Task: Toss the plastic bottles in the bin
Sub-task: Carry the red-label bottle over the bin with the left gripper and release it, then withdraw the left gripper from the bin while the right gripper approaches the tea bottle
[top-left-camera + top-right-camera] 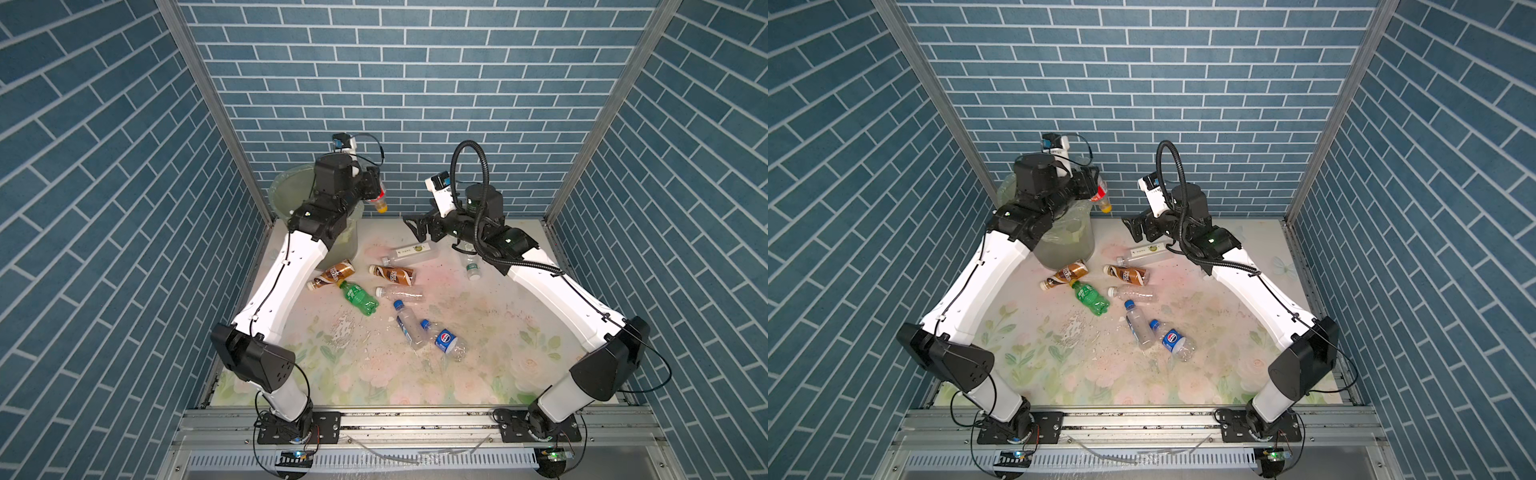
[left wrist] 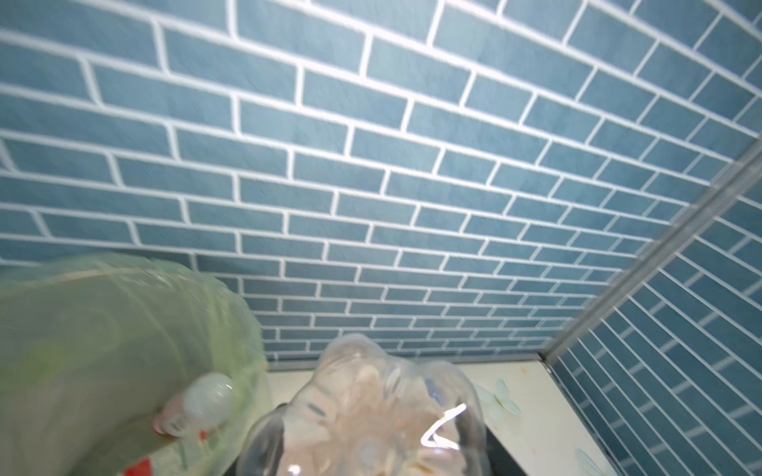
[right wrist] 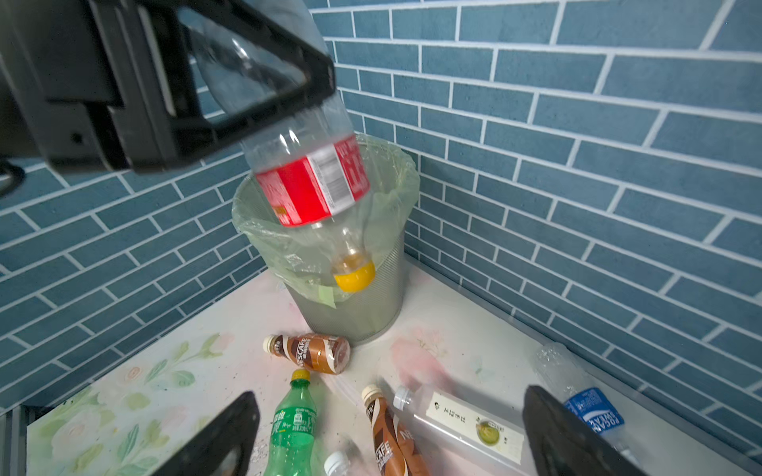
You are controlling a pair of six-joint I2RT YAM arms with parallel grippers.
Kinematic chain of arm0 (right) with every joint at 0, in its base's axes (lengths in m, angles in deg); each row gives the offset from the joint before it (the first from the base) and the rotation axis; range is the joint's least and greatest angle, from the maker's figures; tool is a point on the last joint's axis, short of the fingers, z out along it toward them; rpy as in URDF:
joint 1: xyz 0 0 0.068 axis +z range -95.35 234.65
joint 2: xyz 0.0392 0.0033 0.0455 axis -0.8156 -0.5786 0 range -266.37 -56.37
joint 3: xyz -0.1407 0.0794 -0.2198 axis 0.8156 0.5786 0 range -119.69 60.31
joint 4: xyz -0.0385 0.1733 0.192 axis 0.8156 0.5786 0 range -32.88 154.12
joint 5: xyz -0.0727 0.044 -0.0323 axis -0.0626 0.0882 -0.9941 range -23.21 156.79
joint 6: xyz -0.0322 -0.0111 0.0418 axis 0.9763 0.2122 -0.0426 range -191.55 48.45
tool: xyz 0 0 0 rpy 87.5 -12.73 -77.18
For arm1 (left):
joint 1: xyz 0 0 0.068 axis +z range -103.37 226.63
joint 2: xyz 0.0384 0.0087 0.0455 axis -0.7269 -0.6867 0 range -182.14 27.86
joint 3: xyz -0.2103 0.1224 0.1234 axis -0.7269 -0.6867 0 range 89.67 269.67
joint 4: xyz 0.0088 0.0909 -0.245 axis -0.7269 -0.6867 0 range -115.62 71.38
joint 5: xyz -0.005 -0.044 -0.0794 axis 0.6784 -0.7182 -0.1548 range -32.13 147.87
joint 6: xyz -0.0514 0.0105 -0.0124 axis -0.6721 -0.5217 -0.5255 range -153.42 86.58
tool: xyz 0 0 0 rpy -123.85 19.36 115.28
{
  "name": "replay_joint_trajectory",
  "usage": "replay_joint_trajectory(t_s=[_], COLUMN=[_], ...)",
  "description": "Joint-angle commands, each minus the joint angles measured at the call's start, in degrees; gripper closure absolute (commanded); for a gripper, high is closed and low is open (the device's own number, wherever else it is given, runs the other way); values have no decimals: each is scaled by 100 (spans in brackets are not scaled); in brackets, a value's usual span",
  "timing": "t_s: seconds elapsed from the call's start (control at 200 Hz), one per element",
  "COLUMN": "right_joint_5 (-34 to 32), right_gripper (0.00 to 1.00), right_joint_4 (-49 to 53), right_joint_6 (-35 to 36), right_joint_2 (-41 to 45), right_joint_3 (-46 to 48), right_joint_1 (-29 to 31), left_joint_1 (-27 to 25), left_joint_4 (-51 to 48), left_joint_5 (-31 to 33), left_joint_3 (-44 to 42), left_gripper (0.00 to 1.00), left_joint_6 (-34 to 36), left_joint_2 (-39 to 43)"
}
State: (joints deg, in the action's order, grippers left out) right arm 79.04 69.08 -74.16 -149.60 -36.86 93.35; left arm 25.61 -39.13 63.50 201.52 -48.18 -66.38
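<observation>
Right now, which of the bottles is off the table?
The red-labelled bottle with the yellow cap: the left gripper holds it cap-down in the air near the bin. The rest outside the bin lie on the table.

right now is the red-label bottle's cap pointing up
No, the red-label bottle hangs upside down, its yellow cap at the bottom.

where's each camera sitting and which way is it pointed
Top views: high over the front, looking down on the table; both arms, left pincer and right pincer show.
Left wrist: faces the back wall past the bin; the held bottle mostly hides its pincer.
Right wrist: faces the bin corner between its own open fingers.
Shared: bin and bottle, in all views.
</observation>
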Motion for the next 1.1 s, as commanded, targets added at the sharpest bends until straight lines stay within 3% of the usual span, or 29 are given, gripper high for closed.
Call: replay_joint_trajectory(t_s=[0.0,0.26,0.545,0.6,0.645,0.7,0.755,0.81,1.095], right_joint_5=[216,251,219,186,152,113,72,39,5], right_gripper=[1,1,1,1,1,1,1,1,1], right_joint_4=[37,34,38,72,84,80,86,73,-36], right_joint_6=[226,235,156,160,172,191,214,225,191], right_joint_2=[-209,-336,-277,-228,-170,-86,-11,39,33], right_joint_3=[-512,-654,-389,-316,-236,-124,-28,41,216], right_joint_1=[70,119,143,146,147,144,147,144,151], left_joint_1=[294,640,1047,1167,1273,1385,1416,1407,1119], left_joint_4=[-59,-203,-17,-348,-852,-1803,-2503,-2693,-2028], left_joint_5=[514,933,909,813,757,716,613,430,202], left_joint_3=[480,1442,639,795,1108,2111,2990,3332,2286], left_gripper=[42,41,37,30,18,1,1,1,1], left_joint_6=[936,1906,1681,1414,1164,818,658,563,497], left_joint_2=[351,550,75,-280,-649,-1202,-1642,-1781,-1160])
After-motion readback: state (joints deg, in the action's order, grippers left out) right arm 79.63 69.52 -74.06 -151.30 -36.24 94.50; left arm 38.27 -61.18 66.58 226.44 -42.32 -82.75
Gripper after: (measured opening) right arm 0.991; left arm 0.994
